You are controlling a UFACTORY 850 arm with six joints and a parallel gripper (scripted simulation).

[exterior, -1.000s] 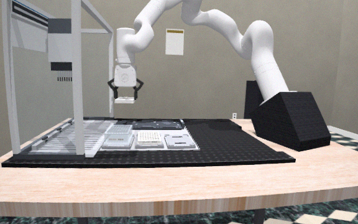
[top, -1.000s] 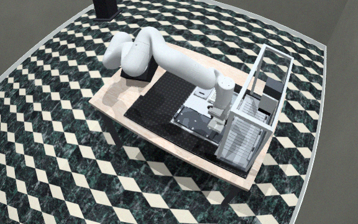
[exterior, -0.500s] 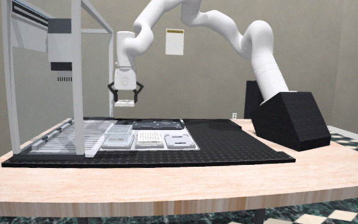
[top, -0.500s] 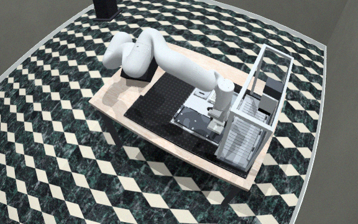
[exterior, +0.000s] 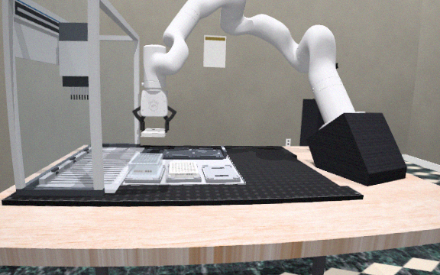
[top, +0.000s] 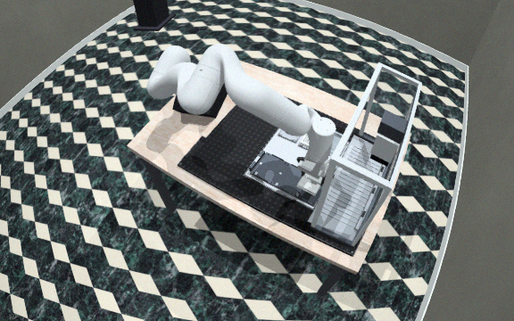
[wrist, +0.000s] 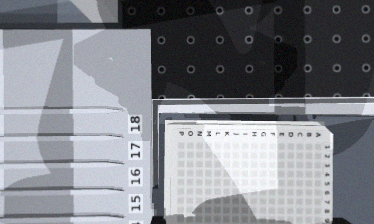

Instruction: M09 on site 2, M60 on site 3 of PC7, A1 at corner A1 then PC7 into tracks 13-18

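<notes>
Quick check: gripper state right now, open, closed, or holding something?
Gripper: closed on the flat white 384-well plate M60, held in the air above the dark grey carrier.

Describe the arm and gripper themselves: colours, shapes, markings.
The arm is smooth, glossy white, built of rounded tubular links, rising from a black wedge-shaped pedestal. The gripper has a boxy white body with a faint emblem and black linkage fingers. No cables show.

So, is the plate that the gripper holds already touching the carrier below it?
Apart. In the exterior view the gripper is shut on the 384-well plate, which hangs well above the dark carrier, with wall showing between them.
</notes>
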